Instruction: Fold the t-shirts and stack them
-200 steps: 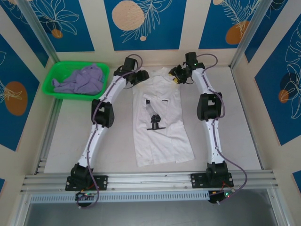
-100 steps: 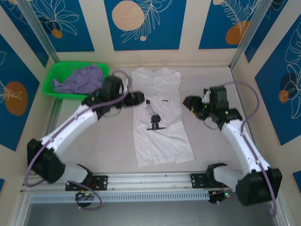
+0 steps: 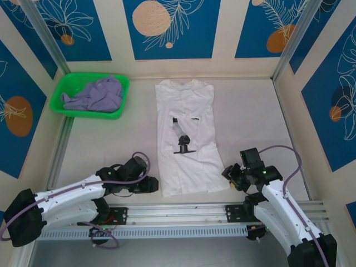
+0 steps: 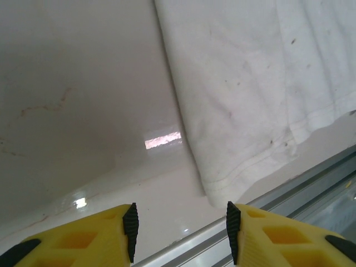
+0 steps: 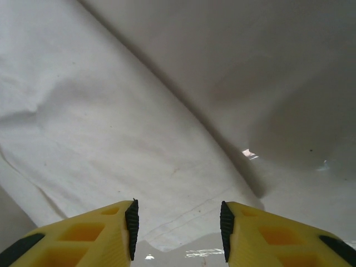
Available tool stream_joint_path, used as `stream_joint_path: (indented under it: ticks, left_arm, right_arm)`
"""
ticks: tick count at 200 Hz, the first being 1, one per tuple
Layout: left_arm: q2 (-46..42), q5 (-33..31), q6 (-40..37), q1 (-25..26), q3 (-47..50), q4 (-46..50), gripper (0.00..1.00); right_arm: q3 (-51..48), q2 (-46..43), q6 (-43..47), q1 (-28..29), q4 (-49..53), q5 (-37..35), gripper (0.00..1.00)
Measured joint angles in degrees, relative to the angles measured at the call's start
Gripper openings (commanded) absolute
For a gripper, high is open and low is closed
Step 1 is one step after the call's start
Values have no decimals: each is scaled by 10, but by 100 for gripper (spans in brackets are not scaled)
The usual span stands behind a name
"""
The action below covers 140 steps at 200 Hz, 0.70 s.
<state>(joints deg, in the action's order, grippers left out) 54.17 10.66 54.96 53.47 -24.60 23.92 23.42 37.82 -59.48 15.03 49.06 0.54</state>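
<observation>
The white t-shirt (image 3: 188, 139) lies flat and lengthwise on the table, sleeves folded in, its black-and-grey print facing up. The pale lavender t-shirt (image 3: 94, 94) sits crumpled in the green basket (image 3: 58, 97). My left gripper (image 3: 152, 185) is open beside the shirt's near left hem corner (image 4: 222, 192), which lies just ahead of its right fingertip. My right gripper (image 3: 227, 172) is open at the near right hem corner; the hem (image 5: 183, 222) lies between its yellow fingers (image 5: 130, 225). Neither gripper holds anything.
An aluminium rail (image 3: 178, 211) runs along the table's near edge, close behind both grippers. Bare table (image 3: 100, 144) lies left and right of the white shirt. Patterned walls enclose the workspace.
Both arms have swept from the shirt's collar end back to the near edge, folding low. Each gripper now sits at a hem corner. The shirt has not moved.
</observation>
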Motion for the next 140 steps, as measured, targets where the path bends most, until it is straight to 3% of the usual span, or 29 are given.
stream_joint_path:
  ticks: [57,88,140]
  left_arm:
    - [89,9,52,27,14,-96,49]
    - [118,8,72,34,14,-128,50]
    - [131,9,96,35,19,-169,47]
  right_arm:
    - [15,61,-33,17,15,-56,50]
    - [25,108,-65,57,9,-64,52]
    - [25,82,-146,120,16,-97,54]
